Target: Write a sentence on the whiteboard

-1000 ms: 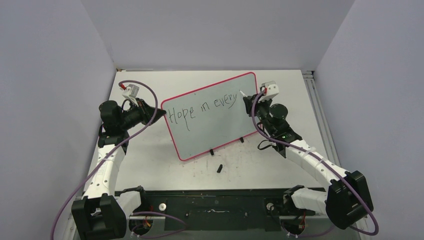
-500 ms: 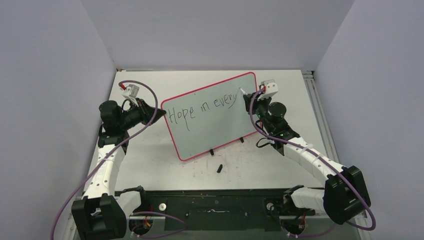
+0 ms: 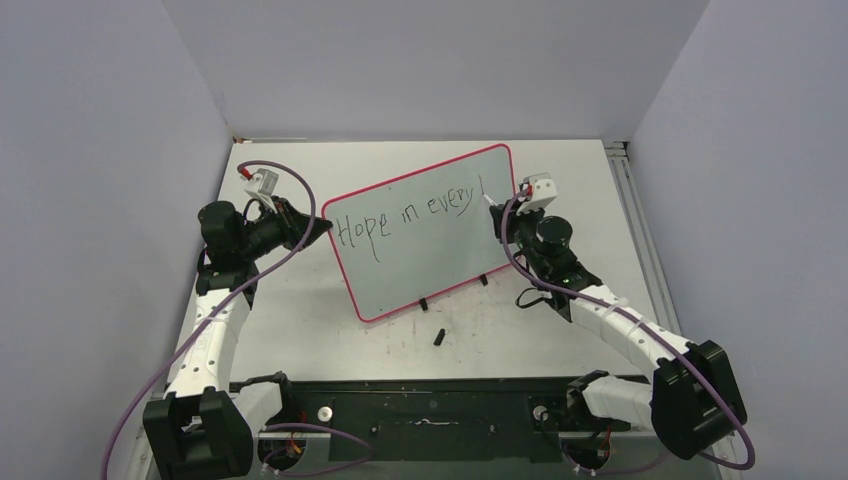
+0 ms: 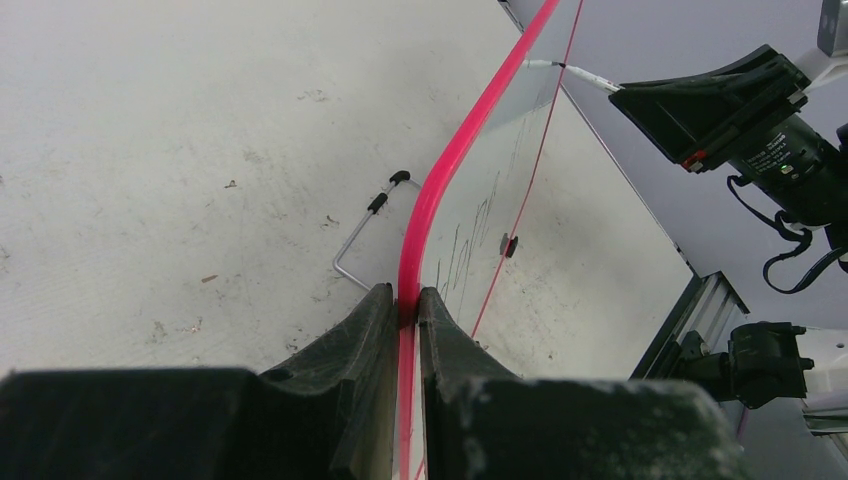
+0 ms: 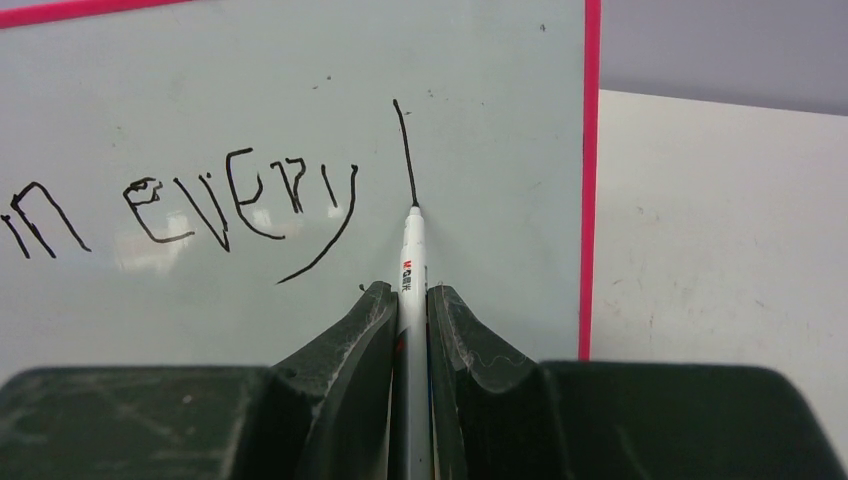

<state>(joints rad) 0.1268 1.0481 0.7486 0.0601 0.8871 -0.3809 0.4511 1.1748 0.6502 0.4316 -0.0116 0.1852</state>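
Observation:
The whiteboard point(image 3: 440, 255) stands tilted on small black feet, pale surface, red-pink rim. My left gripper point(image 3: 322, 228) is shut on its left rim point(image 4: 425, 215), fingers either side of the edge. The sentence point(image 3: 405, 215) reads "Hope in every" followed by one fresh vertical stroke point(image 5: 405, 150). My right gripper point(image 3: 497, 215) is shut on a white marker pen point(image 5: 411, 270); its black tip touches the board at the stroke's lower end. The pen also shows in the left wrist view point(image 4: 575, 72).
A small black pen cap point(image 3: 439, 336) lies on the table in front of the board. The board's wire stand leg point(image 4: 365, 225) rests on the table behind it. A metal rail point(image 3: 628, 195) runs along the table's right edge.
The right gripper has drawn the pen downward, leaving a new vertical stroke after "every". The left arm and the board have not moved.

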